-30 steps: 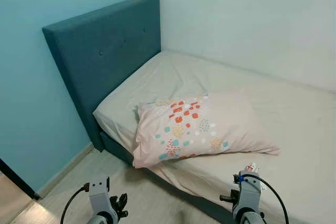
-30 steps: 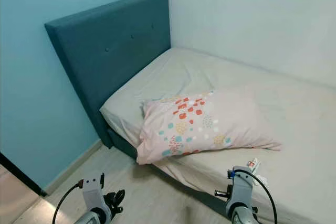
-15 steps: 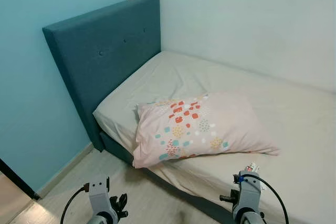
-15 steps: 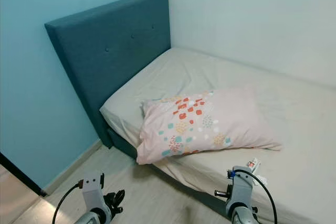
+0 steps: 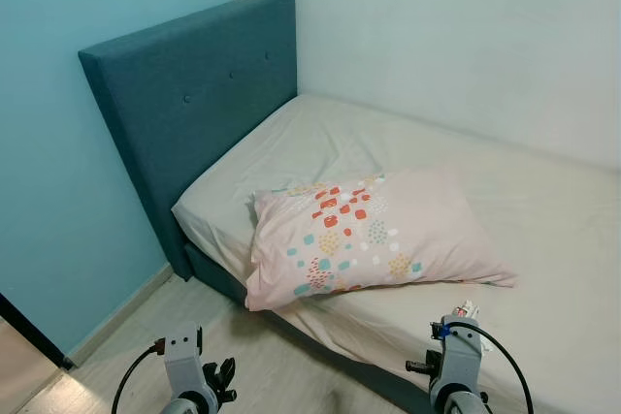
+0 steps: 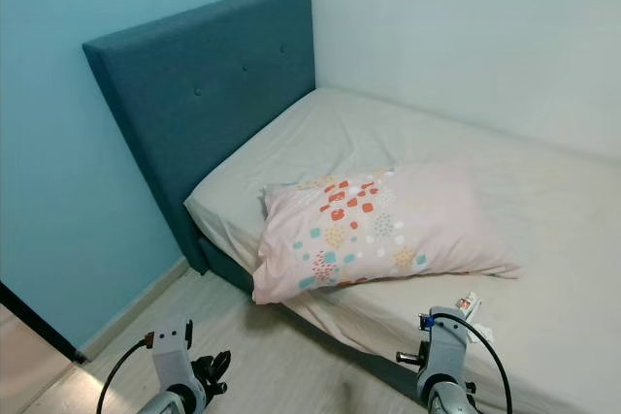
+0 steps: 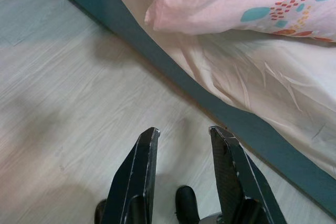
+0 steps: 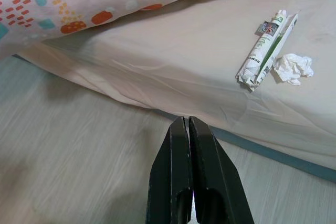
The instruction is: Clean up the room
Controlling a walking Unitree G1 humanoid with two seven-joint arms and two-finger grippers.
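Your right end effector (image 8: pixel 188 129), fingers pressed together, hangs nearest the rolled wrapper (image 8: pixel 265 51) and crumpled tissue (image 8: pixel 293 67) lying ahead on the bed (image 8: pixel 173 56), while the left end effector (image 7: pixel 181 145) is narrowly open.

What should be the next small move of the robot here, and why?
Probably open the right gripper and reach toward the rolled wrapper and crumpled tissue on the bed. Its fingers are shut and hover above the floor, and this litter lies nearer to it than the left gripper.
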